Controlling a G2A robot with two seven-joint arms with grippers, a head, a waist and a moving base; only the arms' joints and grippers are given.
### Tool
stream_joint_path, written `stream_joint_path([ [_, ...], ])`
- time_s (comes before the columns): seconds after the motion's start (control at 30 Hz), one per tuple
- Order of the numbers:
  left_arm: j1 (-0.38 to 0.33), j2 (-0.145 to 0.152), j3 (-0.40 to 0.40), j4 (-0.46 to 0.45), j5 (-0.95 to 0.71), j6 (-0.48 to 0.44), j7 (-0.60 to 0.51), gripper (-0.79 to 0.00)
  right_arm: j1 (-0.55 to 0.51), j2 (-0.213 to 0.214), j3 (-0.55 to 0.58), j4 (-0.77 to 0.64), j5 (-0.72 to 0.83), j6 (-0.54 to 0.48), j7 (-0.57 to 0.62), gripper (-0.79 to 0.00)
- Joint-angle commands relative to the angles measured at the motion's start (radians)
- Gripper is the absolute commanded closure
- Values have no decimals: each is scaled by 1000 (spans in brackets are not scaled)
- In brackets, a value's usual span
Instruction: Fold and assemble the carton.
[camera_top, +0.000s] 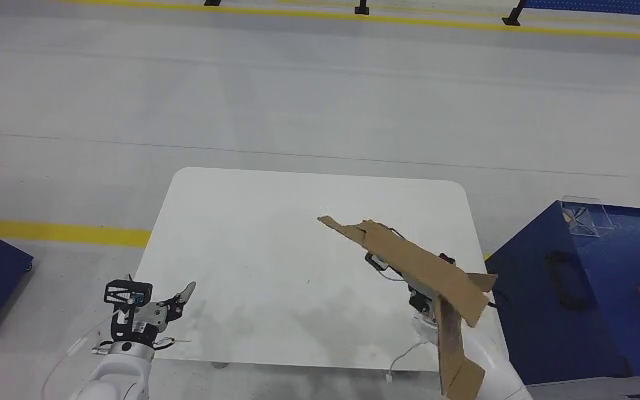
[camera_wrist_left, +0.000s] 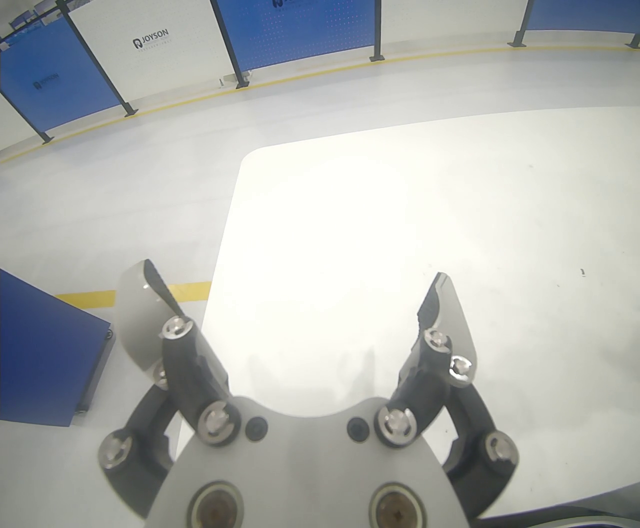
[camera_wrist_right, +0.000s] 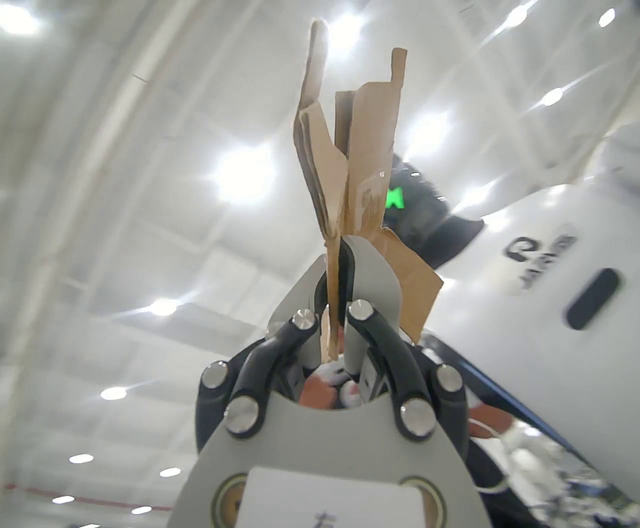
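we see the right gripper (camera_wrist_right: 340, 252) pinching the flattened carton (camera_top: 420, 266), held tilted in the air over the near right corner of the white table (camera_top: 260, 250). the left gripper (camera_wrist_left: 294, 274) hangs with fingers spread wide above the table's near left edge.

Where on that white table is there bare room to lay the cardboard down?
Most of the white table is bare: the wide stretch from its far edge to the open left gripper at the near left corner. Crowded only near right, where the right gripper holds the carton above the tabletop.
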Motion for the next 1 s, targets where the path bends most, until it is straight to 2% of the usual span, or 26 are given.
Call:
stream_joint_path([
  [0.0,0,0,0,0,0,0,0,-785,10,-6,-69,-23,246,110,-111,0],
  [0.1,0,0,0,0,0,0,0,-785,4,-17,-127,-32,595,288,-290,0],
  [0.23,0,0,0,0,0,0,0,-785,2,-35,-133,14,844,432,-434,0],
  [0.37,0,0,0,0,0,0,0,-785,1,-52,-83,41,860,489,-491,0],
  [0.53,0,0,0,0,0,0,0,-785,-16,-75,-35,46,820,513,-515,0],
  [0.63,0,0,0,0,0,0,0,-785,-10,-86,49,22,653,466,-468,0],
  [0.7,0,0,0,0,0,0,0,-785,-7,-89,130,-14,415,371,-373,0],
  [0.77,0,0,0,0,0,0,0,-785,-11,-90,183,-58,162,219,-221,0],
  [0.87,0,0,0,0,0,0,0,-785,-5,-79,264,-49,-230,-27,23,0],
  [0.97,0,0,0,0,0,0,0,-785,2,-70,342,-63,-470,-292,114,0],
])
